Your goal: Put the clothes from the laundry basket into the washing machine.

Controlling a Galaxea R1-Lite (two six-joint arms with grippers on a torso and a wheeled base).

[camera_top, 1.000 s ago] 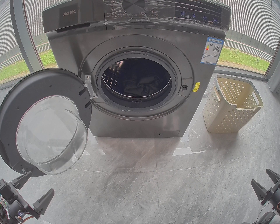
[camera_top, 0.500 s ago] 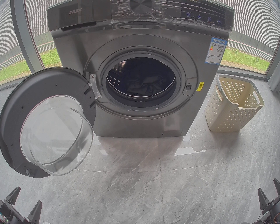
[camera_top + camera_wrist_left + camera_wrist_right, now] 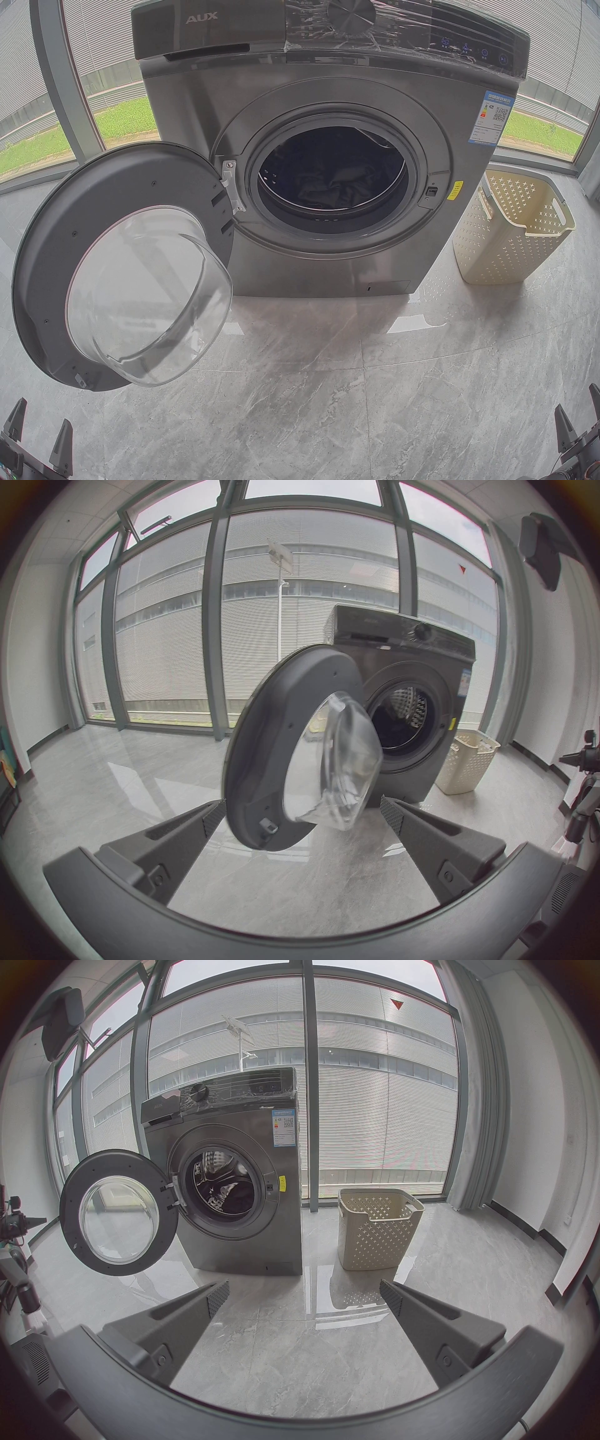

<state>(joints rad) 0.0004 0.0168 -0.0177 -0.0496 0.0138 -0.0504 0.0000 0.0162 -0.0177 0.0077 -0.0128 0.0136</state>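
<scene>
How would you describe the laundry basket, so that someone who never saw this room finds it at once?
Find the grey washing machine, its round door swung open to the robot's left. On the floor at its other side, a little apart, stands the laundry basket: the only cream plastic thing, its walls full of small holes.

Grey marbled tile floor (image 3: 350, 400); washing machine (image 3: 337, 262) stands on it, cream laundry basket (image 3: 500, 250) just beside, upright.

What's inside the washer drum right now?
A heap of dark clothes lies low in the drum of the washing machine, whose door hangs open. The drum's rear is in shadow, so anything deeper cannot be made out.
</scene>
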